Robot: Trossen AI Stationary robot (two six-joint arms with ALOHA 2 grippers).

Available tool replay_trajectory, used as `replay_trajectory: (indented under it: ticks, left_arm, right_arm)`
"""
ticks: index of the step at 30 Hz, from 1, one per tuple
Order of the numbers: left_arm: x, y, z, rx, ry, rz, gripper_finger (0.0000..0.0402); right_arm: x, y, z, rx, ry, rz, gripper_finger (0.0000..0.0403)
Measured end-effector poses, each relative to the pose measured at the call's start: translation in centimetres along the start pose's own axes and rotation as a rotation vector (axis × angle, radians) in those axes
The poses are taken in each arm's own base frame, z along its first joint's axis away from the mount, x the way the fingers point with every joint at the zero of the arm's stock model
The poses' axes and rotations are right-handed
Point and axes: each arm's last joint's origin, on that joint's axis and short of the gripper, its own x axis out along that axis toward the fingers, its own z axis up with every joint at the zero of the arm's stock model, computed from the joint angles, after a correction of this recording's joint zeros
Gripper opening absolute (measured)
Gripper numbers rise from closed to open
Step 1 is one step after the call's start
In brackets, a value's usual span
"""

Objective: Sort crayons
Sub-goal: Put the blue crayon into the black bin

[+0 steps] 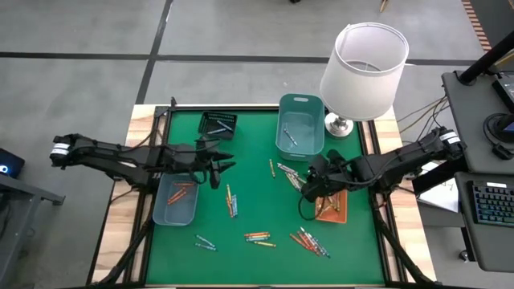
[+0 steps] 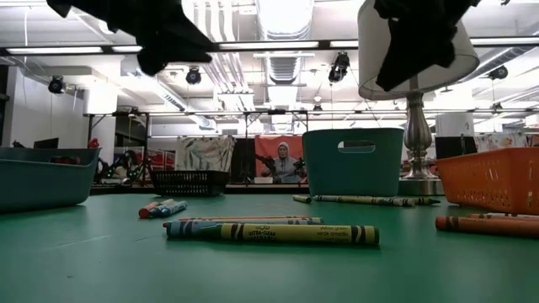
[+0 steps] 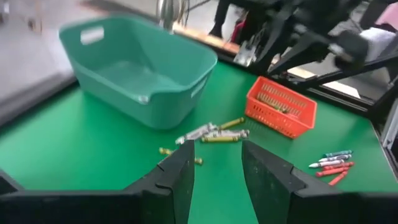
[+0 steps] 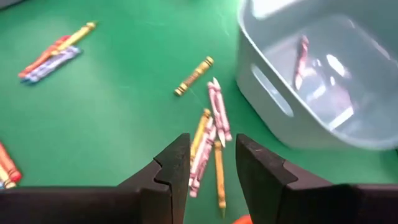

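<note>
Surface: a green mat [image 1: 265, 241] on a wooden table [image 1: 124, 217] is lying beneath both grippers.
Room: an open hall with ceiling lights is showing behind; a white-shaded lamp [image 1: 363, 68] is standing beyond the right gripper.
Bins: four are sitting here: two teal, one black, one orange [image 1: 331, 205].
Crayons: crayons [image 1: 259, 238] are lying scattered between the grippers.
Left gripper [image 1: 226, 162]: fingers are standing apart, empty, above the mat.
Right gripper [image 4: 211, 163]: fingers are standing parted over a cluster of crayons just ahead, gripping nothing.
</note>
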Motion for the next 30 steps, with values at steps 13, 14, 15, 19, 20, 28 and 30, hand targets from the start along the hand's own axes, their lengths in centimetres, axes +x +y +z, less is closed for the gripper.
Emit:
replay_trajectory:
  ticks: [13,14,15,19,20,28,30]
  left_arm:
    - [3.1,-1.3,-1.1,-0.262,0.213,0.103,0.0116]
    - [3.3,-1.6,-1.1,-0.278,0.245,0.120,0.0116]
    - [3.5,-2.0,-1.0,-0.292,0.273,0.133,0.0116]
    - [4.1,-4.1,-0.3,-0.329,0.379,0.182,0.0116]
    - [4.4,-4.6,-0.2,-0.336,0.404,0.197,0.0116]
    - [5.8,-8.1,-0.1,-0.364,0.665,0.309,0.0116]
    - [6.0,-8.8,-0.2,-0.361,0.701,0.344,0.0116]
  right_arm:
    - [-0.2,0.6,0.7,-0.278,-0.073,0.055,0.0113]
    - [-0.2,0.6,0.7,-0.285,-0.074,0.055,0.0113]
    - [-0.2,0.6,0.7,-0.293,-0.074,0.055,0.0113]
    - [-0.2,0.6,0.7,-0.353,-0.076,0.053,0.0113]
    - [-0.2,0.6,0.7,-0.370,-0.076,0.052,0.0113]
    - [0.0,0.7,0.7,-0.476,-0.101,0.061,0.0111]
    - [0.0,0.8,0.8,-0.488,-0.111,0.067,0.0111]
